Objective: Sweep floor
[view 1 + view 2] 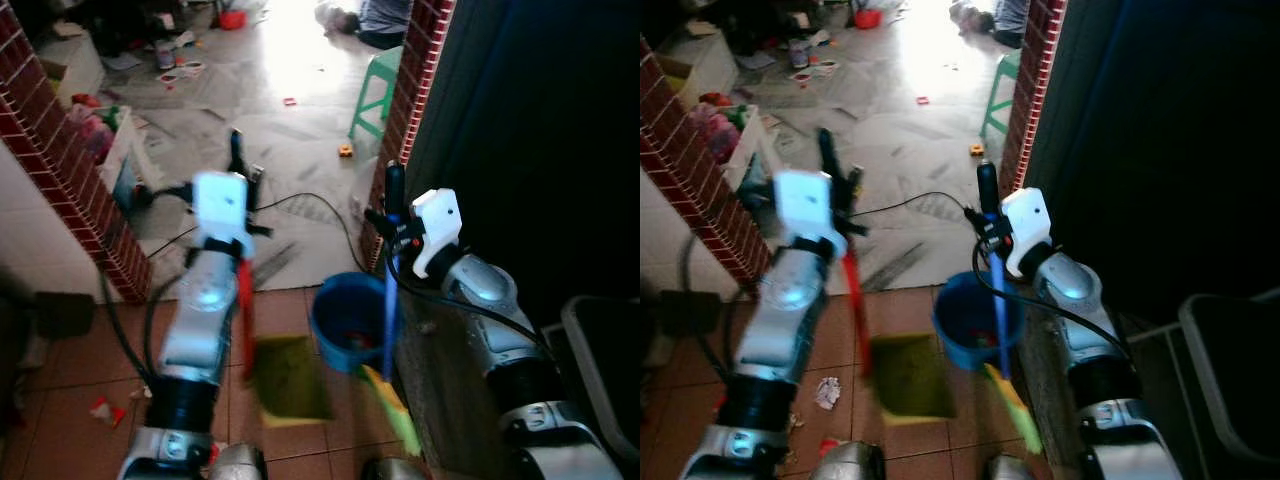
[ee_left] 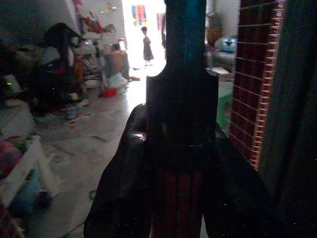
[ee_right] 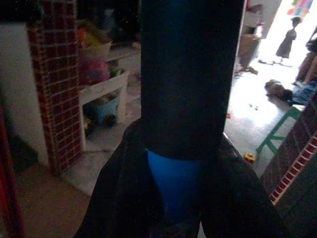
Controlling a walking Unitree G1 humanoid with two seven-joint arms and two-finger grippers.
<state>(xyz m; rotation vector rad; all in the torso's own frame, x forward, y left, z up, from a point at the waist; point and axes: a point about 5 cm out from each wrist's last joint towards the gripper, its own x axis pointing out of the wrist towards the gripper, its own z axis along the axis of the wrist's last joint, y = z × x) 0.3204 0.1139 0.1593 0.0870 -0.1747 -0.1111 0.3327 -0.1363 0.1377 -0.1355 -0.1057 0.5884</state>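
My left gripper point(image 1: 238, 172) is shut on the black grip of a red-handled dustpan point(image 1: 288, 382), whose yellow-green pan hangs low over the tiled floor. My right gripper point(image 1: 392, 222) is shut on the black grip of a blue-handled broom point(image 1: 388, 300); its yellow-green bristles point(image 1: 396, 408) point down beside the pan. In the left wrist view the red handle point(image 2: 174, 198) runs between the dark fingers. In the right wrist view the blue handle point(image 3: 174, 181) does the same. A crumpled red and white scrap point(image 1: 827, 392) lies on the tiles by my left side.
A blue bucket point(image 1: 338, 322) stands between pan and broom. Brick pillars point(image 1: 75, 175) point(image 1: 412, 95) frame a doorway to a littered room. A black cable point(image 1: 322, 205), small toys point(image 1: 345, 150) and a green stool point(image 1: 373, 88) lie beyond. A person point(image 1: 382, 20) sits far back.
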